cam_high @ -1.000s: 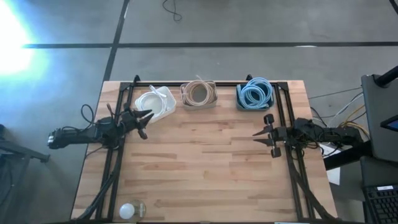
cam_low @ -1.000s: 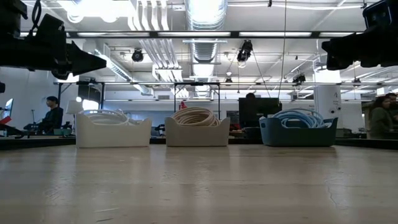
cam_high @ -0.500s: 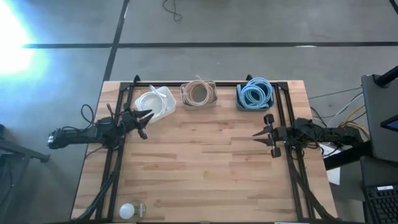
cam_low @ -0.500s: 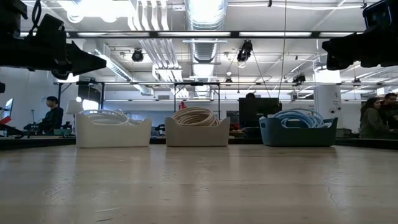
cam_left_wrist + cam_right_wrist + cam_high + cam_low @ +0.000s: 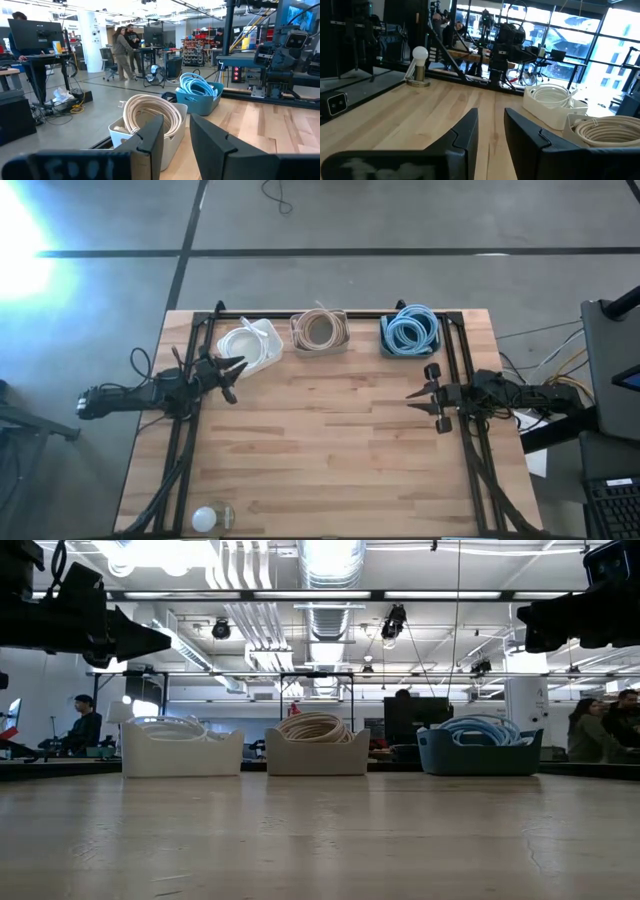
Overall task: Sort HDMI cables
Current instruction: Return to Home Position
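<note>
Overhead, the wooden table (image 5: 330,450) carries three bins in a row along its far edge: white bin (image 5: 272,330) with the white HDMI cables (image 5: 240,345), cream bin (image 5: 320,348) with the beige HDMI cables (image 5: 319,330), blue bin (image 5: 410,353) with the light blue HDMI cables (image 5: 411,328). All are coiled and inside their bins, with none loose on the boards. The left gripper (image 5: 236,380) hangs just beside the white bin's near corner. The right gripper (image 5: 425,398) sits at the opposite edge, near the blue bin but apart from it. A small white globe on a stand (image 5: 205,518) occupies the near left corner. At table height, the same row reads white (image 5: 180,755), cream (image 5: 317,758), blue (image 5: 480,758), coils heaped above each rim; both arms are raised at the upper corners, and people (image 5: 85,725) are in the room behind. Left wrist view: fingers (image 5: 150,137) parted by a narrow gap, gripping nothing, with the beige coils and then the light blue ones ahead. Right wrist view: fingers (image 5: 465,130) likewise parted and empty (bare boards between them), with the white and beige coils off to one side.
</note>
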